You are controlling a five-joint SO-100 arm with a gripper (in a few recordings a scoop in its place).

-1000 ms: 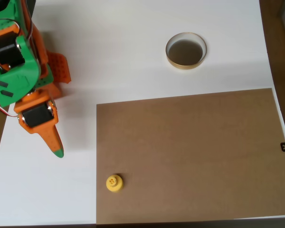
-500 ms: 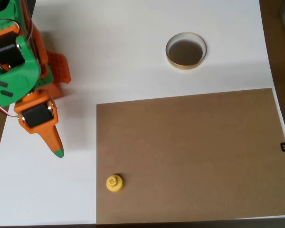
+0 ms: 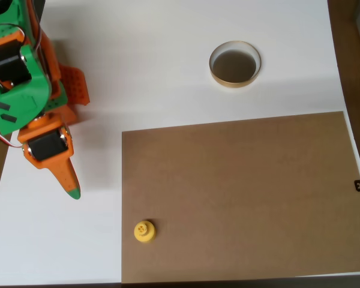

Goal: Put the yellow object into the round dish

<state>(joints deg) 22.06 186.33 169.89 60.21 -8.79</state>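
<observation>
The yellow object (image 3: 144,231) is a small round piece with a knob on top, resting at the bottom left corner of a brown board (image 3: 240,192). The round dish (image 3: 234,63), with a tan rim and dark inside, stands on the white table at the upper right and holds nothing. My gripper (image 3: 72,187) is at the left of the overhead view, orange with a green tip, pointing down toward the lower right. Its fingers lie together and hold nothing. It hangs well to the upper left of the yellow object.
The green and orange arm body (image 3: 21,78) fills the upper left corner. A white table (image 3: 138,54) carries the brown board over its lower right part. A small black item (image 3: 359,185) sits at the board's right edge.
</observation>
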